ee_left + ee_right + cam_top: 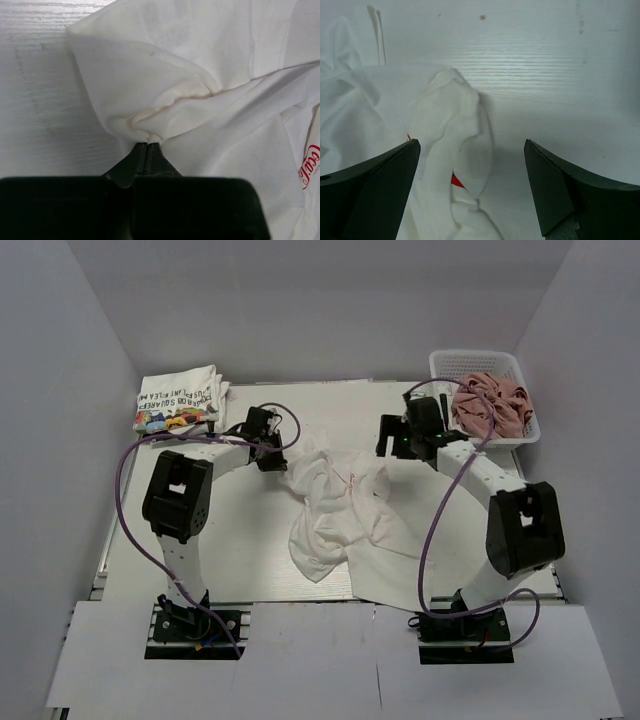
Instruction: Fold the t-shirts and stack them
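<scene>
On table, left fingers pinching white t-shirt fold, right fingers spread, red print mostly hidden

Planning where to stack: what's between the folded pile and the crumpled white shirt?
In the top view, the left gripper, pinching the white shirt, over bare table.

The left arm and the right arm are each built of white tubular links joined by bulky, rounded black joint housings, and each stands on a black base plate. A thin purple cable loops loosely along the left arm from base to wrist, and a second purple cable runs along the right arm in the same way. In the wrist views the jaws are matt black to dark grey: the left pair are narrow flat blades ahead of a boxy black body, the right pair broad wedges with pointed tips.
</scene>
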You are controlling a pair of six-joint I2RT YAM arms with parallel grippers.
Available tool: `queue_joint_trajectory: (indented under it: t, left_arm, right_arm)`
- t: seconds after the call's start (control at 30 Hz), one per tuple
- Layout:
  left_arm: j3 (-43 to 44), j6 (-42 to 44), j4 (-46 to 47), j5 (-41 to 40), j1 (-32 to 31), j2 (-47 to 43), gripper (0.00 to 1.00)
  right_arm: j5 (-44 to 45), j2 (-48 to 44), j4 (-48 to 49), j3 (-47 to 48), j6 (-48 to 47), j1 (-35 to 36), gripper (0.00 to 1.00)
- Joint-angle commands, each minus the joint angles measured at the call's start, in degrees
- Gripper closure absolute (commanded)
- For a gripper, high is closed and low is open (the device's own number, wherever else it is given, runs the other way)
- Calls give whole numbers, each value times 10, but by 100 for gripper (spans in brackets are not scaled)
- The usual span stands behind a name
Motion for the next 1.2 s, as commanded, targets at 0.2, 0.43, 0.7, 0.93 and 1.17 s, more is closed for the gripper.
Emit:
queue_joint_trajectory:
  t: [0.2, 0.43, 0.7, 0.93, 1.17]
  left_arm:
    - [-50, 5, 45, -8, -3, -85, 100]
    - [-56, 16, 38, -8, -3, -103, 100]
    - [29, 21, -54, -159, -3, -194, 100]
    - [26, 62, -22, -202, -3, -393, 100]
    - [72, 87, -5, -196, -3, -603, 100]
  right_arm:
    - [12, 100, 88, -4, 51, 60, 10]
    - [53, 176, 71, 45, 54, 59, 92]
    - [154, -37, 70, 34, 21, 56, 100]
    - [202, -270, 116, 25, -61, 55, 100]
    - [89, -390, 75, 141, -110, 57, 100]
